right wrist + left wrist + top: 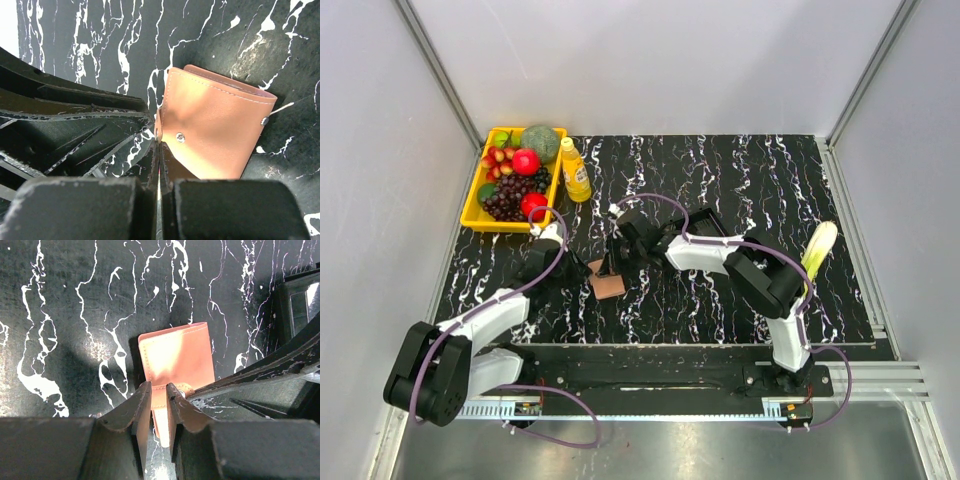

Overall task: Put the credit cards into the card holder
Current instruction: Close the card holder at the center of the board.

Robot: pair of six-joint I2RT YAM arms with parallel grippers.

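Observation:
The tan-brown card holder (610,286) lies on the black marbled table between both grippers. In the left wrist view the card holder (175,357) has its snap tab between my left gripper's (158,392) fingers, which are not closed on the tab. In the right wrist view my right gripper (158,142) is pressed shut at the left edge of the card holder (215,130). A thin pale sliver, seemingly a credit card (158,172) seen edge-on, sits between its fingers. No other credit card is in view.
A black open box (300,302) stands just behind the right gripper. A yellow tray of fruit (475,205) and a yellow bottle (575,170) are at the back left. A pale yellow-green vegetable (820,250) lies at the right.

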